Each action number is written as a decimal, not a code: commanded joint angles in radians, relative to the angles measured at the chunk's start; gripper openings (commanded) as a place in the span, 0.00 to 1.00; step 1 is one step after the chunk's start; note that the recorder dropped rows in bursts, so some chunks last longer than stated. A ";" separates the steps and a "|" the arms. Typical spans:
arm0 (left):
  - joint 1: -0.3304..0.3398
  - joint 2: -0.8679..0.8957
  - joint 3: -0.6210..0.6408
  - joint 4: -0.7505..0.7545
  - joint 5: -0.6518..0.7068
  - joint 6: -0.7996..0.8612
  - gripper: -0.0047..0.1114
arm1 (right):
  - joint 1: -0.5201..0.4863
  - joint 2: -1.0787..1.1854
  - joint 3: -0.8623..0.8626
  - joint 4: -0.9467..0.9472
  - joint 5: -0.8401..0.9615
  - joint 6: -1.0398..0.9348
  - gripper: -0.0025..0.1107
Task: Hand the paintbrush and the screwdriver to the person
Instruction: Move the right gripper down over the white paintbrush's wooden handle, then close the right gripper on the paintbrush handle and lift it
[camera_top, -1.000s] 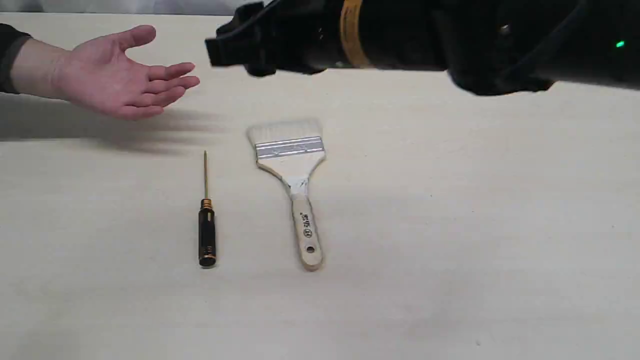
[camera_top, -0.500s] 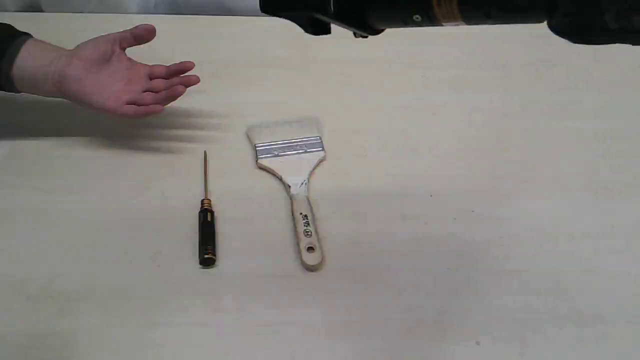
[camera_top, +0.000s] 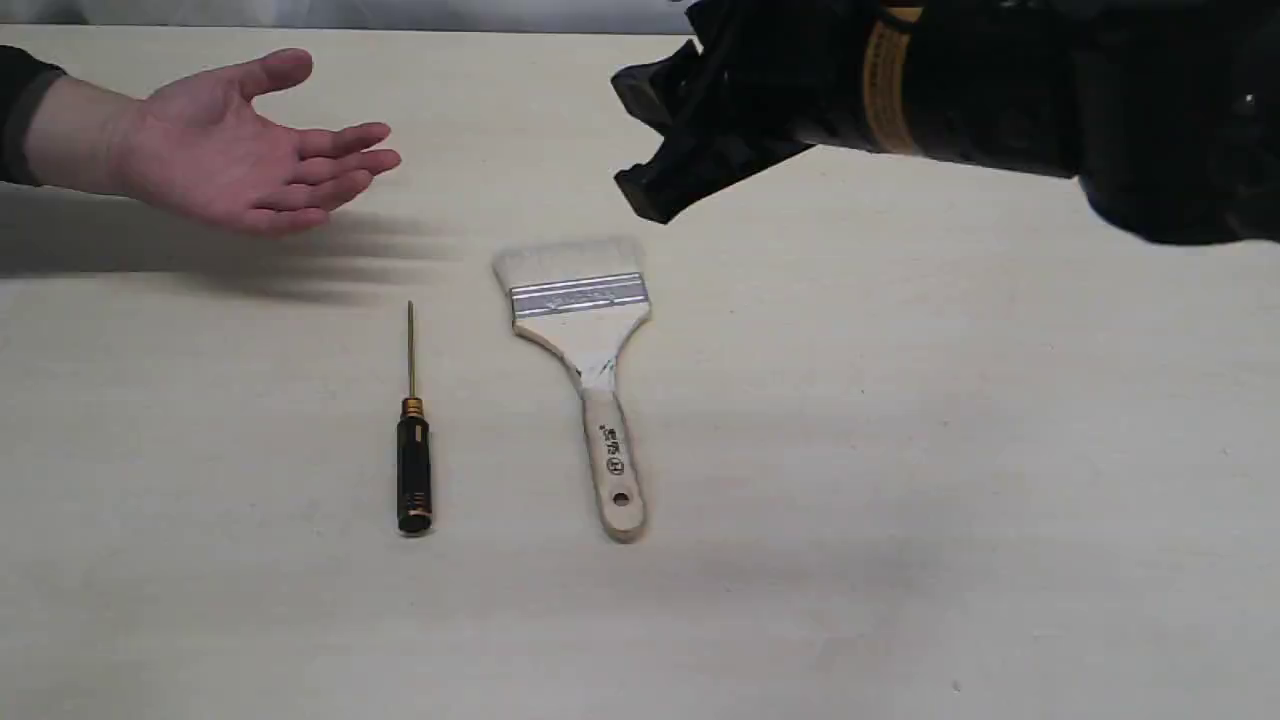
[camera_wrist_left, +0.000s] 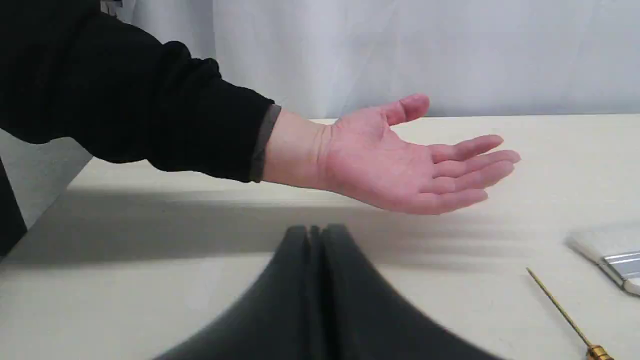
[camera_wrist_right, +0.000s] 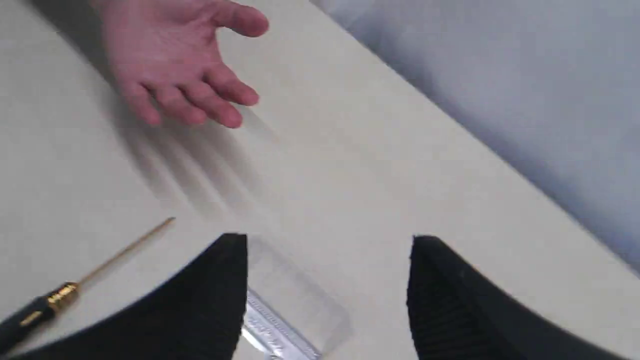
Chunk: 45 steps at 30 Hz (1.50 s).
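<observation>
1. You are working over a pale cream tabletop (camera_top: 900, 450), plain and matte, with a light grey backdrop (camera_wrist_left: 400, 50) behind its far edge.
2. The paintbrush (camera_top: 595, 365) lies flat near the middle of the tabletop, with its bristles pointing to the far edge and its handle toward the near edge.
3. The screwdriver (camera_top: 413, 430) lies just to the brush's left, parallel to it and apart from it, with its shaft pointing to the far edge.
4. The person's hand (camera_top: 230, 150) hovers palm up at the far left, above the tabletop and clear of both tools.
5. Your right pincer (camera_top: 640, 145) hangs in the air above and just beyond the bristles. Its fingers are partly open and it grips and touches nothing. The right wrist view shows the bristle end between the fingers (camera_wrist_right: 225, 280).
6. Your left pincer (camera_wrist_left: 315, 235) has its fingers pressed together with nothing between them, and it faces the person's open palm. The exterior view does not show it.
</observation>
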 joint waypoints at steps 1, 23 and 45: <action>-0.008 -0.002 0.002 0.000 -0.008 -0.002 0.04 | 0.127 -0.035 -0.005 0.146 0.261 -0.015 0.48; -0.008 -0.002 0.002 -0.002 -0.004 -0.002 0.04 | 0.160 0.262 -0.353 1.410 0.686 -1.016 0.48; -0.008 -0.002 0.002 -0.002 -0.006 -0.002 0.04 | 0.117 0.575 -0.463 1.501 0.639 -0.912 0.60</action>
